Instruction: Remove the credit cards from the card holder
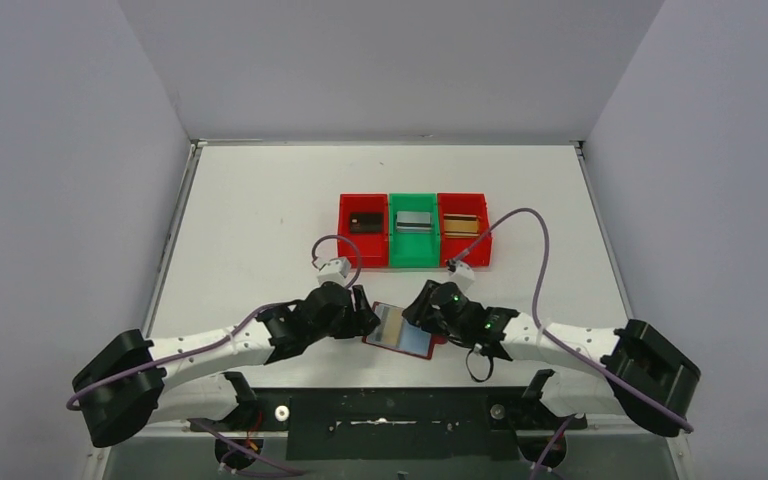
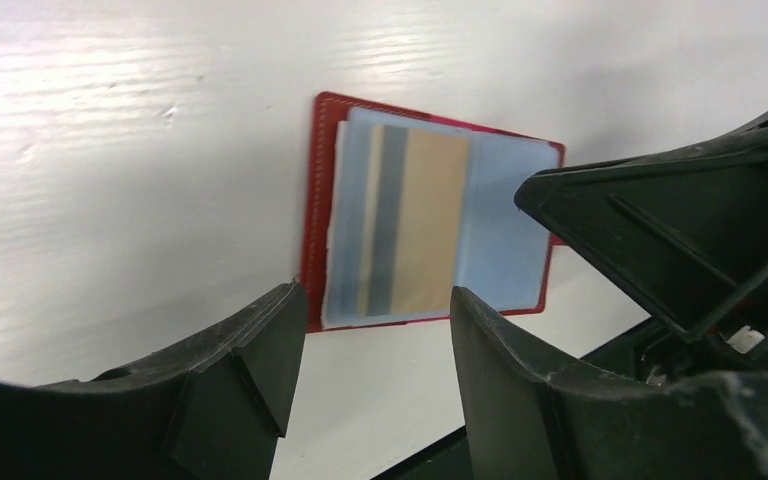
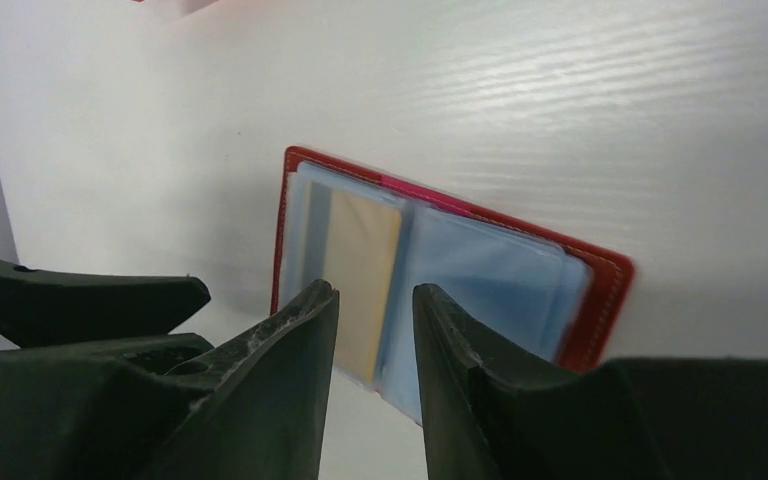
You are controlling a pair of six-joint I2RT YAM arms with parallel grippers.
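Note:
The card holder [image 1: 400, 331] lies open and flat on the table near the front edge, between my two grippers. Its red cover frames bluish clear sleeves [image 2: 505, 235]. A gold-tan credit card [image 2: 425, 225] with a dark stripe sits in the left sleeve and also shows in the right wrist view as a tan card [image 3: 362, 265]. My left gripper [image 2: 375, 300] stands open at the holder's left edge, with nothing between its fingers. My right gripper [image 3: 375, 295] hovers over the holder's far edge, its jaws a narrow gap apart and holding nothing.
Three bins stand in a row behind the holder: a red bin [image 1: 346, 238] with a black card [image 1: 365, 222], a green bin [image 1: 396, 252] with a silver card [image 1: 414, 221], and a red bin [image 1: 485, 245] with a gold card [image 1: 461, 224]. The table's front edge is close below the holder.

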